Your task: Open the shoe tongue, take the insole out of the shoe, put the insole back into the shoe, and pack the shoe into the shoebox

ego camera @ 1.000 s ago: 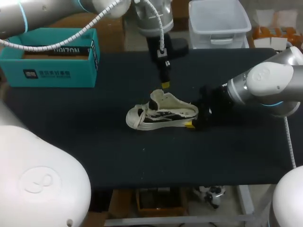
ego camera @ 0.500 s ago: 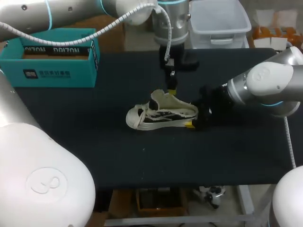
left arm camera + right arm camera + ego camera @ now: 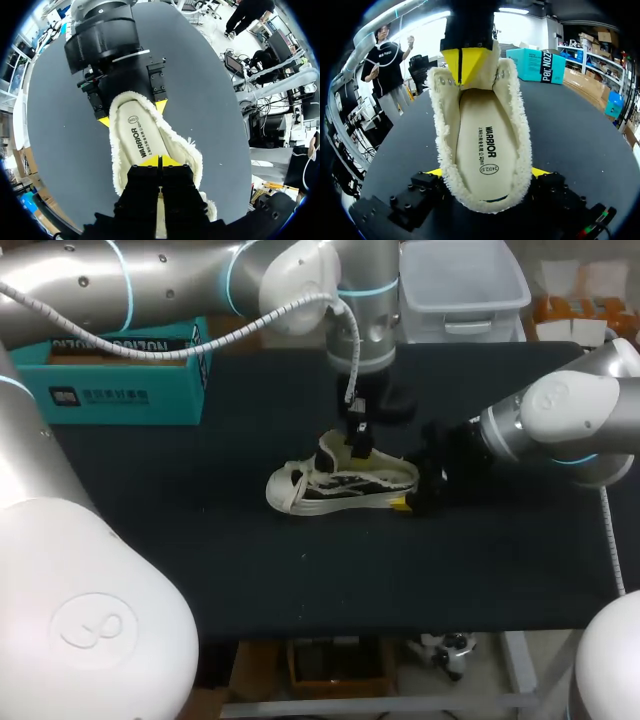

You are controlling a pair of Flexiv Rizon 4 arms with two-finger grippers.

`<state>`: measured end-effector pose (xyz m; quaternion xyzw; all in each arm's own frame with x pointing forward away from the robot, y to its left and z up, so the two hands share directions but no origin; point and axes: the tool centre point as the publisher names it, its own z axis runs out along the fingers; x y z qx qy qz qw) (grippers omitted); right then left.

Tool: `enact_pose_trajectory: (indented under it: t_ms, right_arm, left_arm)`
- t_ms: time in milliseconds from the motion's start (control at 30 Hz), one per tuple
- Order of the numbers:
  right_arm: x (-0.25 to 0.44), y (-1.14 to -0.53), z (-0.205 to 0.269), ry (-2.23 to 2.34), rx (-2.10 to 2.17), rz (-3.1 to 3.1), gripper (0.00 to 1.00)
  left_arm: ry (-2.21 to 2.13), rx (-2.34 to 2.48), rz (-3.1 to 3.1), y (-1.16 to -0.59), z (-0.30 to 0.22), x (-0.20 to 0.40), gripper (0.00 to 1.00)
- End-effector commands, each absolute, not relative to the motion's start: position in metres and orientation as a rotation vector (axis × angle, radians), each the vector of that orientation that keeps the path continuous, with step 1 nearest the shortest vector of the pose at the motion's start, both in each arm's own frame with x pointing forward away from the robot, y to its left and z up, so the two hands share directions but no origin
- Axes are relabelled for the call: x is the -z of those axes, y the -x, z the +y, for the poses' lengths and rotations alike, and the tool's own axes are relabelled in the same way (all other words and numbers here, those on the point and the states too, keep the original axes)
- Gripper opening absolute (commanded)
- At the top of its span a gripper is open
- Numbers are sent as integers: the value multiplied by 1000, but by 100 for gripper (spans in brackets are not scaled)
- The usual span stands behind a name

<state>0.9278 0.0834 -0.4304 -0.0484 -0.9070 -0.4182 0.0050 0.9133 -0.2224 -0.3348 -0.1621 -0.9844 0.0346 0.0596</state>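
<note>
against a second ago: left arm (image 3: 200,280) further across and lower, left jaws down from well above the shoe (image 3: 340,485) to its opening, on the heel side of the raised tongue (image 3: 326,452); shoe, right arm (image 3: 560,420) and shoebox (image 3: 125,380) where they were

left jaws: yellow tips pressed together, nothing seen between them, just over the insole (image 3: 487,145) at the tongue end of the opening, between the two eyelet flaps

right jaws: spread wide and clamped on the shoe's heel, one yellow tip against each side, the fleecy collar between them

shoe on its sole on the dark worktop (image 3: 200,550), heel in the right jaws, toe pointing away from them; insole flat inside, under the left jaws and straight ahead of the right jaws

writing: a line of dark print along the insole, a small oval stamp below it at the end nearest the right jaws; white lettering on the teal shoebox's side and on the dark band at its rim, well apart from both jaws
</note>
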Motion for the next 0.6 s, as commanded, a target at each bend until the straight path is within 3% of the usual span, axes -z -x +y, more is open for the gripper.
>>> enact_pose_trajectory:
  t_ms: [33, 600]
  right_arm:
    - [435, -927, 82, 152, 1312, -2841, 0]
    - [435, -927, 82, 152, 1312, -2841, 0]
  left_arm:
    - [493, -104, -2986, -907, -220, 356, 0]
    - [394, -197, -2946, -885, -204, 378, 0]
